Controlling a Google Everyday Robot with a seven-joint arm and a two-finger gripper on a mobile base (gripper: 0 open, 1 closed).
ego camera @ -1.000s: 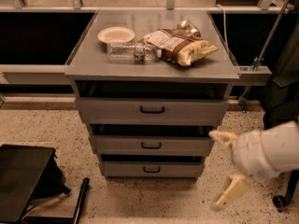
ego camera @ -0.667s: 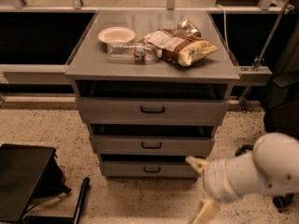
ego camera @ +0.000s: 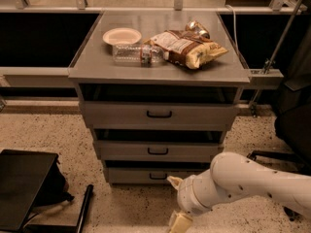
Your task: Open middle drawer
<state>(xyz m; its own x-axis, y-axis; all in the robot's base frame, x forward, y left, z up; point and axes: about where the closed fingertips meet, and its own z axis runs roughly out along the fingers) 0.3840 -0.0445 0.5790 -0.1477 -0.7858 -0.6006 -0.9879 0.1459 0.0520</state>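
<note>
The middle drawer (ego camera: pixel 126 151) is a wide grey front with a small black bar handle (ego camera: pixel 158 151) at its centre, and it looks shut. It sits between the taller top drawer (ego camera: pixel 116 114) and the narrow bottom drawer (ego camera: pixel 131 175). My gripper (ego camera: pixel 177 202) hangs low, in front of the bottom drawer's right part. It is below and a little right of the middle drawer's handle and does not touch it. Its two cream fingers (ego camera: pixel 174 181) are spread apart and hold nothing. The white arm (ego camera: pixel 252 181) comes in from the right.
The cabinet top (ego camera: pixel 97 64) carries a white bowl (ego camera: pixel 122 35), a clear plastic bottle (ego camera: pixel 136 54), a chip bag (ego camera: pixel 187 47) and a can (ego camera: pixel 197 28). A black bag (ego camera: pixel 24 188) lies on the floor at left. A dark chair (ego camera: pixel 294 125) stands at right.
My arm has swung left from the right side of the cabinet and sunk lower. The gripper is now in front of the bottom drawer. The drawers have not moved.
</note>
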